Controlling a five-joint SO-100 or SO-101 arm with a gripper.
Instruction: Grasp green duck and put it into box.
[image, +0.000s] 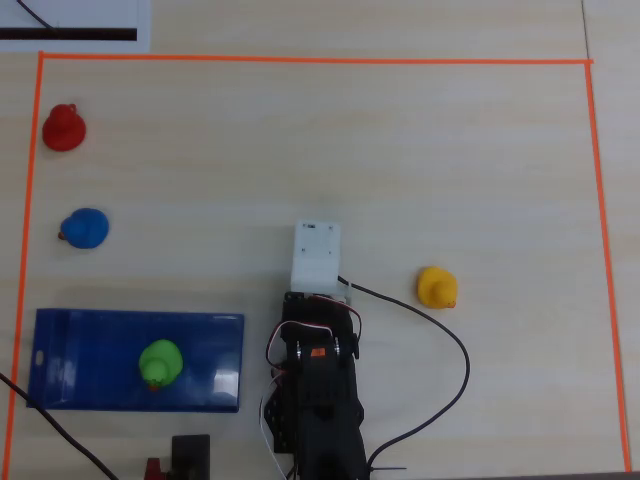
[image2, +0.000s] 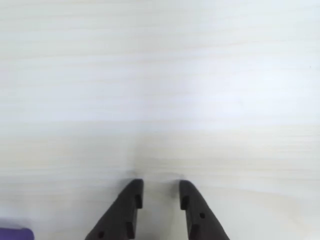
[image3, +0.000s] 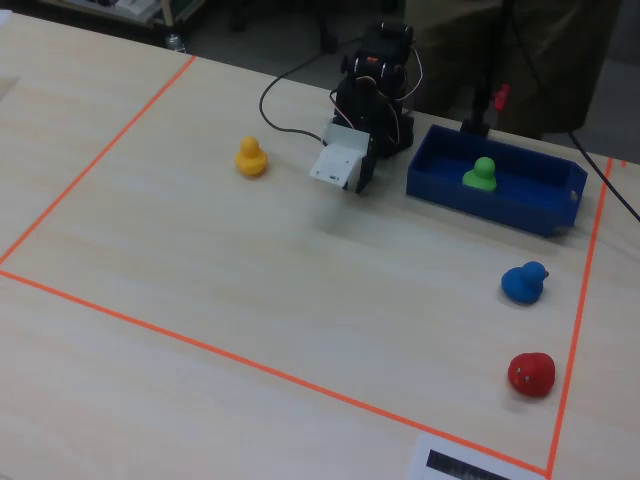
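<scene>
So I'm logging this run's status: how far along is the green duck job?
It looks done: the small green rubber duck sits inside the flat dark-blue tray. Nothing is in hand; the black two-finger gripper is empty, jaws slightly apart over bare table, away from the tray. Nothing appears left. The yellow duck stays outside.
</scene>
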